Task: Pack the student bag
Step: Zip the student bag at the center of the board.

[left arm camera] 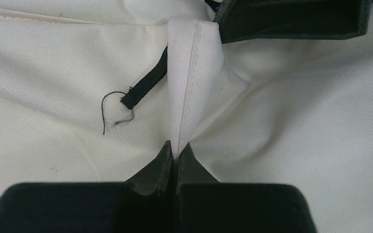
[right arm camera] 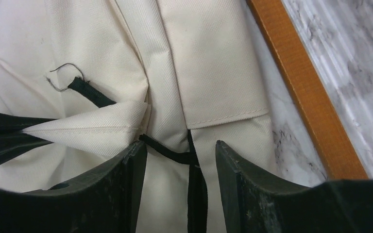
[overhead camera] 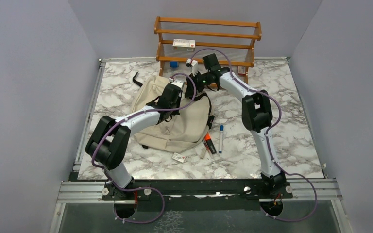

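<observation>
We see both arms on the student bag (overhead camera: 184, 128).
Left fingers (left arm camera: 161, 167) pinch its fold (left arm camera: 192, 73); right fingers (right arm camera: 245, 187) wide (over a strap (right arm camera: 167, 153)).

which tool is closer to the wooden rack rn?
Right. The right tool, open, hangs over the student bag just beside the wooden rack; the left tool pinches a bag fold farther from it.

On the table (overhead camera: 291, 121), left of centre: student bag (overhead camera: 187, 128). Behind it, at the far edge: wooden rack (overhead camera: 208, 34), small box (overhead camera: 183, 44) on its middle shelf. Right of the bag: markers (overhead camera: 221, 138). Before it: small packet (overhead camera: 179, 157). On the bag's far part: left gripper (left arm camera: 176, 150), pinching a fold; right gripper (right arm camera: 180, 155) just behind.
</observation>
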You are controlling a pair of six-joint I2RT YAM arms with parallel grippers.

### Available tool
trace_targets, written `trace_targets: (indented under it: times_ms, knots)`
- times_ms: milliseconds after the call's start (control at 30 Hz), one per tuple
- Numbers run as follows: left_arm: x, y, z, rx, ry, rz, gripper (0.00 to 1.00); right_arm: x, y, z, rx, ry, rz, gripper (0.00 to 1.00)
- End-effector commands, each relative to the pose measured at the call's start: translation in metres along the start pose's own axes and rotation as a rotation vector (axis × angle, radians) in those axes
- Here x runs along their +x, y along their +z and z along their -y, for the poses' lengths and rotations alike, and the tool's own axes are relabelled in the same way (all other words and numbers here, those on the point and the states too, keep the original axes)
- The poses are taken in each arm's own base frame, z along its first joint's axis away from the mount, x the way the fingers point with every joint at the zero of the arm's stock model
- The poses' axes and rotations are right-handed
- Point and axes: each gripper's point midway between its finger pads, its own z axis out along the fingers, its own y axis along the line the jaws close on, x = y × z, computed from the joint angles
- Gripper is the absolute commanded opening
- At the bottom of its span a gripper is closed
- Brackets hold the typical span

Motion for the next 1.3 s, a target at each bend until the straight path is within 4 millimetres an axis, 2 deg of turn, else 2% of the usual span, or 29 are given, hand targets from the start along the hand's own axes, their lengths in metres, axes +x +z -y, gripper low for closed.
trace_targets:
  times_ms: [0, 233, 367, 500, 700, 900, 1067, 1267]
  knots:
    - [0.018, -0.004, 0.009, 0.05, -0.01, -0.059, 0.0, -0.002, 0.016, 0.006, -0.002, -0.039, 0.008, 0.59]
    - [0.019, -0.003, 0.008, 0.047, -0.011, -0.06, 0.0, 0.009, 0.028, -0.001, -0.059, -0.024, -0.023, 0.55]
    - [0.018, -0.003, 0.008, 0.047, -0.013, -0.06, 0.0, 0.014, 0.027, -0.003, -0.063, -0.016, -0.029, 0.46]
    - [0.019, -0.002, 0.008, 0.041, -0.013, -0.063, 0.0, 0.007, 0.023, -0.007, -0.065, -0.019, -0.006, 0.35]
    - [0.02, -0.001, 0.005, 0.025, -0.014, -0.071, 0.0, -0.018, 0.008, -0.009, -0.005, -0.043, 0.055, 0.17]
    - [0.02, 0.0, 0.003, 0.012, -0.017, -0.076, 0.0, -0.042, -0.015, -0.001, 0.138, -0.062, 0.113, 0.02]
    - [0.022, 0.002, 0.002, 0.006, -0.023, -0.087, 0.0, -0.053, -0.034, -0.005, 0.178, -0.079, 0.161, 0.0]
    - [0.021, 0.003, -0.001, -0.001, -0.04, -0.091, 0.0, -0.053, -0.053, -0.006, 0.226, -0.068, 0.193, 0.0]
